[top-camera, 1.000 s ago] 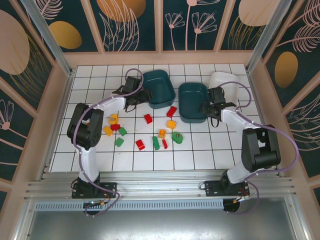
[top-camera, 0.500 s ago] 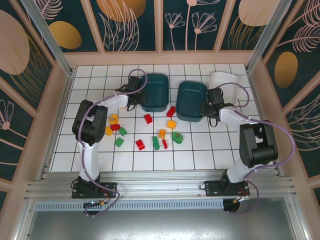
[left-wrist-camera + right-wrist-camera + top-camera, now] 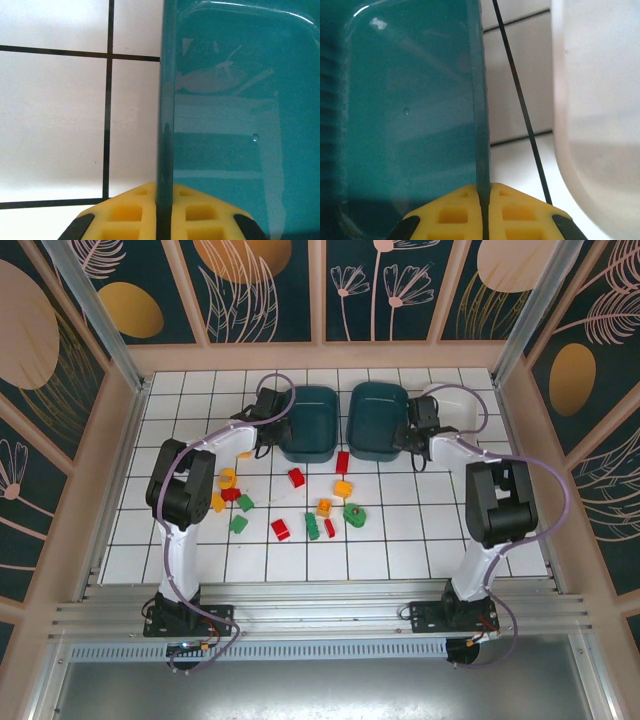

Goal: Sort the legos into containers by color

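**Both grippers clamped on teal container walls; legos unsorted.**
Top view: the left gripper [image 3: 269, 415] grips the left teal container [image 3: 312, 430] by its left wall. The right gripper [image 3: 413, 428] grips the middle teal container [image 3: 375, 425] by its right wall, beside the white container [image 3: 462, 405], probably to reposition both. The legos [image 3: 296, 477] lie scattered on the surface [image 3: 180, 410]. Left wrist: yellow fingers [image 3: 125, 217] pinch the rim. Right wrist: identical grip.
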### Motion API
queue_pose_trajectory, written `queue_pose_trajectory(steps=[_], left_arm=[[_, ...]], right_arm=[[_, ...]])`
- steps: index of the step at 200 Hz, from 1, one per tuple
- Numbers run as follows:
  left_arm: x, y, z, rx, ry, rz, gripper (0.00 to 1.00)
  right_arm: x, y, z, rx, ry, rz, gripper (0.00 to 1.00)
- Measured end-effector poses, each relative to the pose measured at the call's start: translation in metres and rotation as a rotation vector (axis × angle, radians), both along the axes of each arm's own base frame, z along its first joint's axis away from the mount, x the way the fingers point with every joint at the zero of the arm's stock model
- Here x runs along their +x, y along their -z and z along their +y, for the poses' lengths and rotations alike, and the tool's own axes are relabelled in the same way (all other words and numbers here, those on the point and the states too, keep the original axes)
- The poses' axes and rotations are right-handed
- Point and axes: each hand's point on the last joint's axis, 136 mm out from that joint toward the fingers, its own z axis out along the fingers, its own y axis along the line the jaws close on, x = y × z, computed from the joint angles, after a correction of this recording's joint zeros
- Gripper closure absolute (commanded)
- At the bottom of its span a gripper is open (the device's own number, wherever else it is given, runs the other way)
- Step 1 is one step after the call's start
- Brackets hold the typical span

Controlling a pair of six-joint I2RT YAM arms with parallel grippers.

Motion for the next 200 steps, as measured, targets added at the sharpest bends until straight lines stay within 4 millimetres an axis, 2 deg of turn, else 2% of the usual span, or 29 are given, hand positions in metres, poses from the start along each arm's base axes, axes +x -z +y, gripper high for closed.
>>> queue_pose_trajectory(steps=[32, 51, 90, 142, 150, 185, 200], left_arm=[[0.004, 0.000, -0.001, -0.004, -0.012, -0.004, 0.98], [0.006, 0.000, 0.001, 0.000, -0.027, -0.006, 1.00], [0.007, 0.000, 0.006, 0.018, -0.051, -0.008, 0.99], [0.011, -0.001, 0.008, 0.048, -0.042, -0.010, 0.93], [0.012, -0.002, 0.008, 0.055, -0.033, -0.012, 0.92], [0.013, -0.003, 0.006, 0.083, 0.011, -0.017, 0.83], [0.013, -0.003, 0.006, 0.098, 0.030, -0.018, 0.79]], right_arm=[[0.028, -0.004, 0.008, -0.010, -0.029, -0.026, 0.95], [0.036, 0.001, 0.013, -0.023, -0.052, -0.020, 0.96], [0.024, 0.008, 0.032, -0.042, -0.107, -0.003, 0.96], [-0.006, 0.009, 0.027, -0.043, -0.114, 0.024, 0.94], [-0.006, 0.008, 0.026, -0.042, -0.113, 0.024, 0.91], [-0.007, 0.010, 0.026, -0.034, -0.124, 0.035, 0.65], [-0.008, 0.010, 0.025, -0.028, -0.121, 0.039, 0.60]])
